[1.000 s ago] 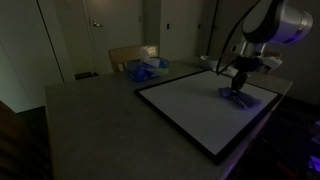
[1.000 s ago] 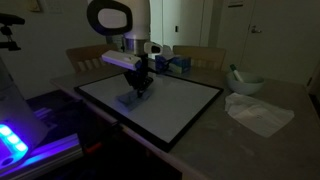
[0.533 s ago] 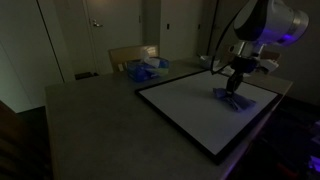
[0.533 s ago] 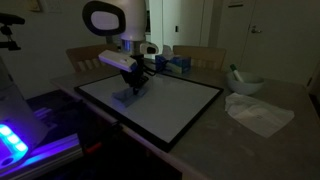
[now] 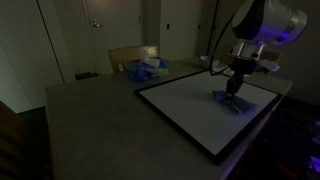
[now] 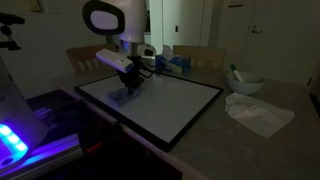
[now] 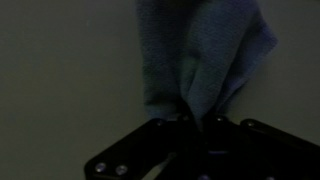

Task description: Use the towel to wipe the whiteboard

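The whiteboard lies flat on the table, white with a thin black frame. The small blue-purple towel rests on its face. My gripper points straight down, shut on the towel and pressing it to the board. In the wrist view the cloth spreads upward from between the dark fingers, over the board's pale surface.
A pale blue-and-white box sits at the table's back by a chair. A crumpled white sheet and a bowl lie beside the board. A lit blue-purple device stands off the table.
The gripper has dragged the towel across the board, a little along its edge nearest the arm's base. The grip has stayed shut.
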